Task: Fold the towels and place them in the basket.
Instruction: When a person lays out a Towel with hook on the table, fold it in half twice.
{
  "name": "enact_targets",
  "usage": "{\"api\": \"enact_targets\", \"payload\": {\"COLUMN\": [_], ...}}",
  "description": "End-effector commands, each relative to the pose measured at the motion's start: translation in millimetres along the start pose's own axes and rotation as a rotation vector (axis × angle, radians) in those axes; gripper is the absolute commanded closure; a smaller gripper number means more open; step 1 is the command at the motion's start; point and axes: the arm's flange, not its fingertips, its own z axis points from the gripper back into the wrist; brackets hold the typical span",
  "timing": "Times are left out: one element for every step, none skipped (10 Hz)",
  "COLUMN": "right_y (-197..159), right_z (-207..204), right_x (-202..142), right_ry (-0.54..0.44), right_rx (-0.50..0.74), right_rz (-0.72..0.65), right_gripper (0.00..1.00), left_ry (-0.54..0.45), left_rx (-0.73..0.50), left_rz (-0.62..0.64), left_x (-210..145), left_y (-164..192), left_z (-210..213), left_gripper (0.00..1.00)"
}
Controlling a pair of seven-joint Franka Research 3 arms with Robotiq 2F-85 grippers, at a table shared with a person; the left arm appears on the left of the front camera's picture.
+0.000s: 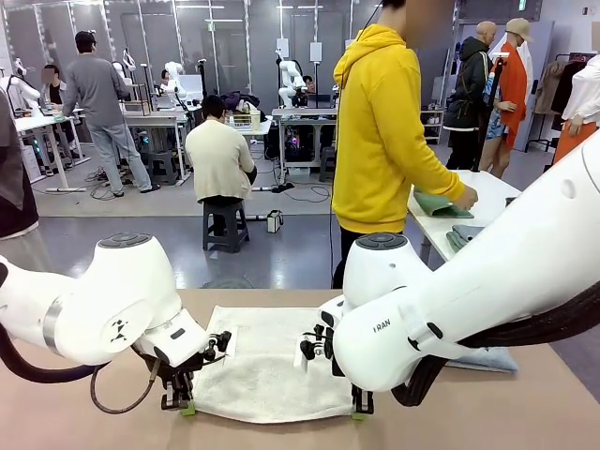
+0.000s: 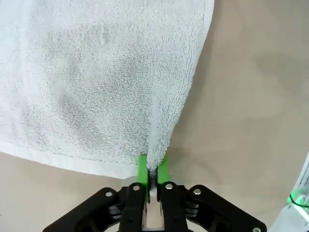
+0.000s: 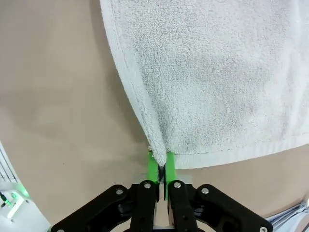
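Cream-white towel (image 1: 267,361) lies spread flat across the middle of the tan desk (image 1: 75,412), its long near hem running parallel to the desk's near edge and its far hem reaching toward the far edge. At the towel's near left corner the left claw (image 1: 183,403) is closed on the fabric. In the left wrist view its green pads (image 2: 162,166) are pressed together around a thin ridge of terry pulled up from the hem, while the rest of the cloth rests on the desk. At the near right corner the right claw (image 1: 361,408) is likewise clamped on the towel, and the right wrist view shows the corner gathered into a fold between the two pads (image 3: 152,166). Both claws sit low, just above the desk surface. A pale blue towel (image 1: 487,359) lies folded near the desk's right edge, partly hidden behind the right arm. Beyond the far edge stands a person in a yellow hoodie (image 1: 380,131), turned sideways, with one hand (image 1: 464,199) on a green cloth (image 1: 441,204) on a separate white table (image 1: 497,187).
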Motion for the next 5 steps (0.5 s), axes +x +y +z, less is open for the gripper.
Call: {"api": "enact_targets", "payload": {"right_y": [1, 2, 3, 6, 9], "right_z": [-2, 3, 11, 21, 34], "right_x": [1, 1, 1, 0, -1], "right_ry": [0.0, -0.009, -0.027, -0.043, -0.054], "right_rx": [0.023, 0.017, 0.022, 0.018, 0.023], "right_rz": [-0.003, -0.001, 0.001, 0.001, 0.006], "right_gripper": [1.0, 1.0, 1.0, 1.0, 1.0], "left_ry": [0.041, 0.038, 0.03, 0.022, 0.013], "left_rx": [-0.016, -0.006, 0.006, 0.017, 0.007], "left_rz": [0.001, 0.002, 0.006, 0.011, 0.044], "left_x": [-1, -1, 0, 0, 1], "left_y": [-6, -7, -9, -11, -14], "left_z": [-8, -2, 8, 21, 37], "left_gripper": [1.0, 1.0, 1.0, 1.0, 1.0]}}
